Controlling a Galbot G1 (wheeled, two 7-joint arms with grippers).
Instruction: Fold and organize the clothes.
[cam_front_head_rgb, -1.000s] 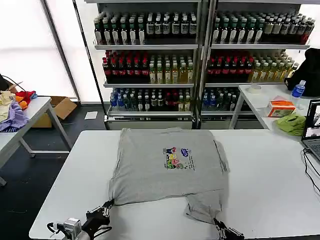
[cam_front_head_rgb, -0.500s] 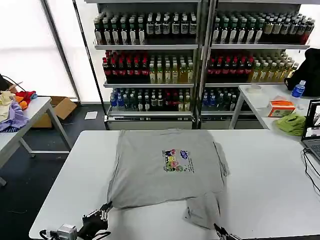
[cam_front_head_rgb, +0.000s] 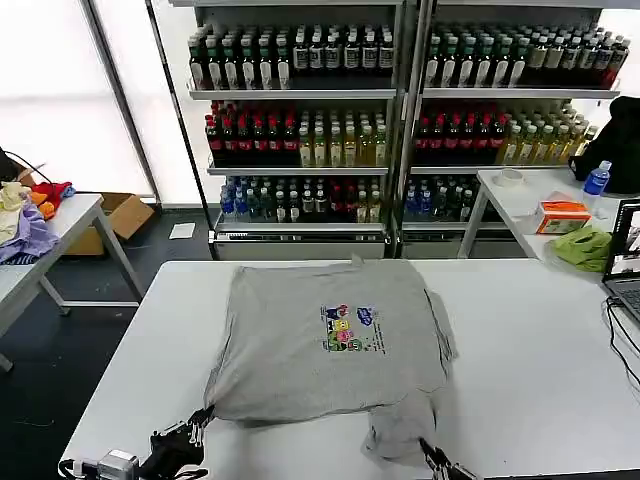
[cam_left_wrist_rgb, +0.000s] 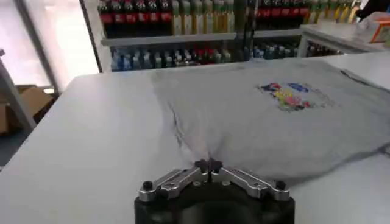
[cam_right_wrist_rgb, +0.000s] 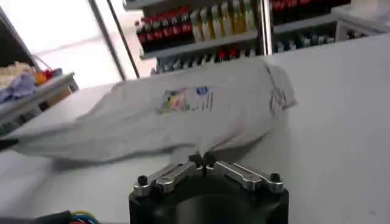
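Note:
A light grey short-sleeved shirt (cam_front_head_rgb: 320, 345) with a small multicoloured chest print (cam_front_head_rgb: 347, 330) lies spread on the white table (cam_front_head_rgb: 530, 360). My left gripper (cam_front_head_rgb: 197, 420) is shut on the shirt's near left hem corner at the table's front edge; the left wrist view shows the cloth (cam_left_wrist_rgb: 262, 115) pinched at my left gripper (cam_left_wrist_rgb: 208, 164). At the near right corner my right gripper (cam_front_head_rgb: 430, 455) is shut on the hem, the fabric (cam_right_wrist_rgb: 201, 115) slack and folded at my right gripper (cam_right_wrist_rgb: 202, 161).
Shelves of drink bottles (cam_front_head_rgb: 400, 110) stand behind the table. A laptop (cam_front_head_rgb: 625, 260) with cables sits at the table's right edge. A side table (cam_front_head_rgb: 530, 195) at the right holds a lime-green cloth (cam_front_head_rgb: 583, 245); another (cam_front_head_rgb: 30, 240) at the left holds coloured fabrics.
Both grippers have risen above the table, dragging the shirt nearer to me. The near hem has stretched and the shirt has slid forward.

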